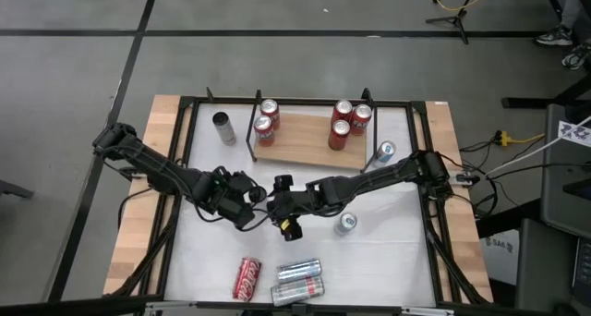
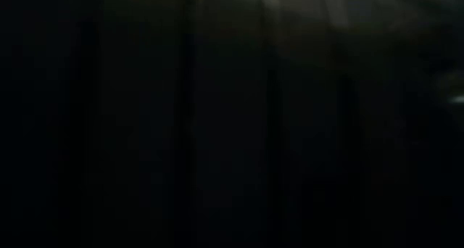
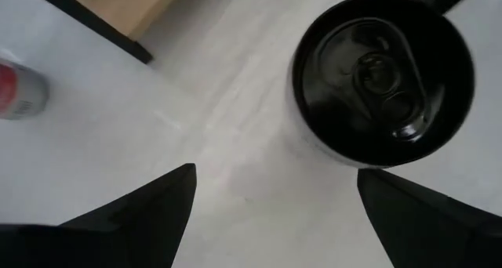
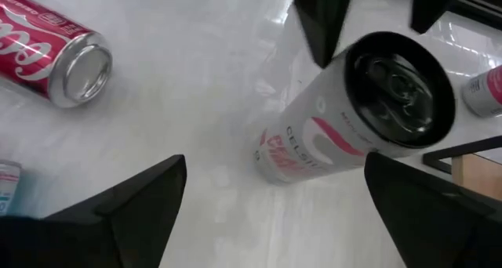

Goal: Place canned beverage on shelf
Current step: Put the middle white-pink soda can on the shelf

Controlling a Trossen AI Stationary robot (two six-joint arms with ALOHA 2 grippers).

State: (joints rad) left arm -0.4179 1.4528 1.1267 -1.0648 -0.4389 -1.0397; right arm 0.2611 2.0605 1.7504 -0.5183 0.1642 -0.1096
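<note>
White tabletop (image 1: 388, 251), black-framed, with wooden side strips

Wooden shelf (image 1: 300, 142) at the far middle of the table, black rod brackets at both ends; two red cans (image 1: 266, 119) upright at its left end, three red cans (image 1: 349, 122) at its right end

Left gripper (image 1: 261, 198) and right gripper (image 1: 280, 203) meet near the table's centre; the left wrist view shows its fingers (image 3: 149, 209) spread wide, holding nothing; right fingers (image 4: 133, 205) likewise wide apart and empty

White slim can (image 4: 345, 111), black lid, pink lettering reading "CELSIUS", stands on the tabletop between the two grippers, off the shelf

Red Coca-Cola can (image 1: 247, 278) lying at the near edge, beside two silver cans (image 1: 298, 280) on their sides

Grey can (image 1: 224, 127) upright left of the shelf; blue-and-silver can (image 1: 385, 151) off its right end; another can (image 1: 346, 224) near the right arm

Low view: dark, nothing legible
</note>
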